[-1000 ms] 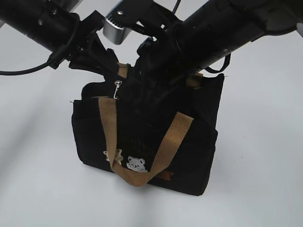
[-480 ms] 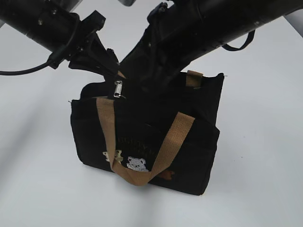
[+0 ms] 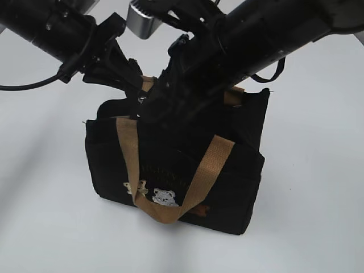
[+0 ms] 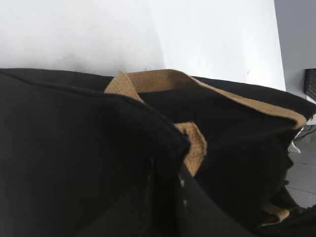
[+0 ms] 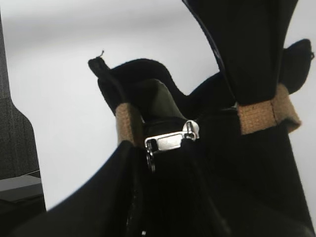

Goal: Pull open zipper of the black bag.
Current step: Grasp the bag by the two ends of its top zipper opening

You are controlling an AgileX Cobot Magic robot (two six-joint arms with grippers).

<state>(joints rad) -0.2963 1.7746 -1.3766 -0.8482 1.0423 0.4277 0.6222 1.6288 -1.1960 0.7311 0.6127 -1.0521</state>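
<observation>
Exterior: both arms crowd the top of the black bag (image 3: 170, 165). We see the left gripper (image 3: 132, 79) clamped on the bag's 11 o'clock corner; the right gripper (image 3: 153, 105) hides the zipper.

Left wrist: only bag fabric and a tan handle (image 4: 197, 143); the grip itself is hidden.

Right wrist: zipper (image 5: 170, 140) sits dead centre, jaws partly open. We're at re-grasp; next, pinch the tab squarely, then pull along the track.

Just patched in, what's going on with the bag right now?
Both arms are bunched over the top of the black bag, which stands on the white table. The left gripper pinches the bag's top edge at its left end. The right gripper is at the silver zipper pull there, but isn't holding it.
</observation>
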